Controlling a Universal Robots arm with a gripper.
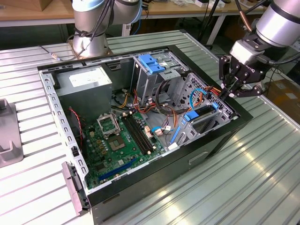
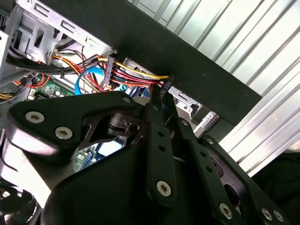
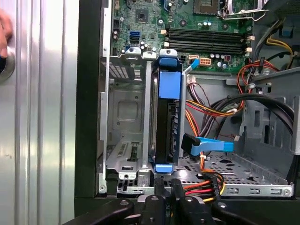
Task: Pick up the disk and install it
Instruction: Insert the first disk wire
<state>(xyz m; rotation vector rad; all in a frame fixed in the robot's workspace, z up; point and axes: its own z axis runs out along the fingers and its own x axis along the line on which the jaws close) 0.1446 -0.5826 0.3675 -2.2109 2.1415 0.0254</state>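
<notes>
The disk (image 1: pixel 202 114) stands on edge in the drive bay at the front corner of the open computer case (image 1: pixel 140 185), blue rails along its sides. In the first wrist view the disk (image 3: pixel 167 126) shows as a dark slab between a blue rail and a blue end tab, seated in the metal cage. My gripper (image 1: pixel 227 93) hangs just above the case's edge on the exterior view's right, a short way from the disk. Its fingers are shut on a thin black connector, and the gripper (image 3: pixel 168 190) points down towards the disk's end. The gripper (image 2: pixel 162 93) tip lies next to a bundle of coloured power wires.
Red, yellow and black power wires (image 3: pixel 206 185) and a blue flat cable (image 3: pixel 208 144) run beside the bay. The motherboard (image 1: pixel 119 140) and grey power-supply box (image 1: pixel 89 82) fill the case. A hand (image 3: pixel 3 33) shows on the ribbed metal table (image 1: pixel 243 178). A grey stand (image 1: pixel 7 136) sits at the exterior view's left.
</notes>
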